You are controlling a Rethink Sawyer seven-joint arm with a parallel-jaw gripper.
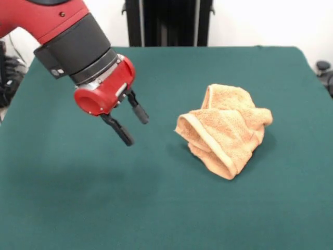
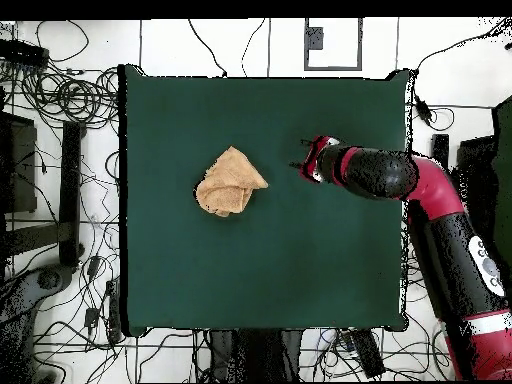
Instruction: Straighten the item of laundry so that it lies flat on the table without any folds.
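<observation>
The tan-orange terry towel lies crumpled in a folded heap on the dark green table, right of centre in the front view. Its smoother hem band curls along the front fold. No white label shows. In the overhead view the towel sits left of centre on the table. My gripper hangs above the table to the left of the towel, clear of it, with its two black fingers apart and nothing between them. In the overhead view the gripper is to the right of the towel.
The red and black arm reaches in over the table's right edge in the overhead view. Cables and stands lie on the floor around the table. A black pedestal stands behind the far edge.
</observation>
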